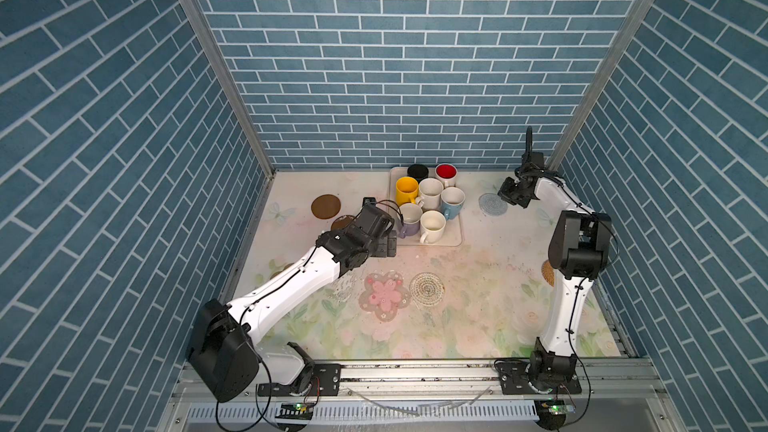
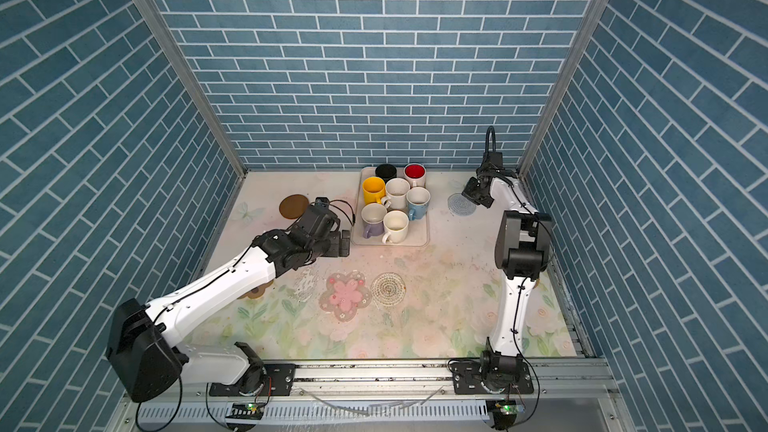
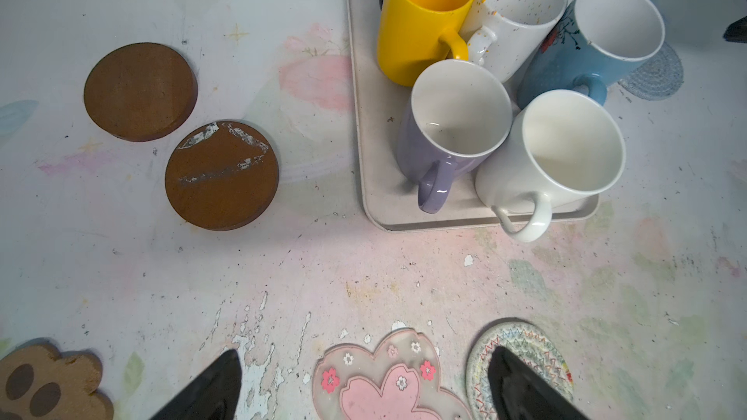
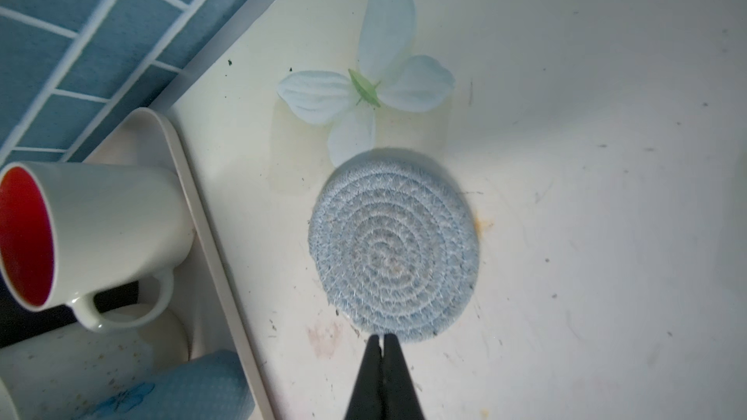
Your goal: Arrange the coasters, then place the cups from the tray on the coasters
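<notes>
At the back of the floral table (image 1: 490, 317), the tray (image 1: 456, 236) holds all seven cups upright and packed close. The black cup (image 1: 417, 171) and the red-lined white cup (image 1: 446, 173) are farthest back. The yellow cup (image 1: 406, 190), the speckled cream cup (image 1: 430, 193) and the light blue cup (image 1: 452, 200) stand in the middle. The lavender cup (image 1: 410, 220) and the plain cream cup (image 1: 432, 226) are in front.

Left of the tray lie two brown discs: one in the open (image 1: 326, 206), the scuffed one (image 3: 222, 175) half hidden under the left arm in both top views. The paw coaster (image 3: 44, 385) lies nearer the front left. The pink flower coaster (image 1: 384, 295) and the white woven coaster (image 1: 427, 289) lie just beside each other in front of the tray. The tan woven coaster (image 1: 547, 274) peeks out behind the right arm.

The left gripper (image 3: 366, 352) hangs by the tray's front left corner, spread wide and empty. The right gripper (image 4: 382, 337) is clenched, its tips in the air by the light blue woven coaster (image 4: 394, 252), which lies flat right of the tray.
</notes>
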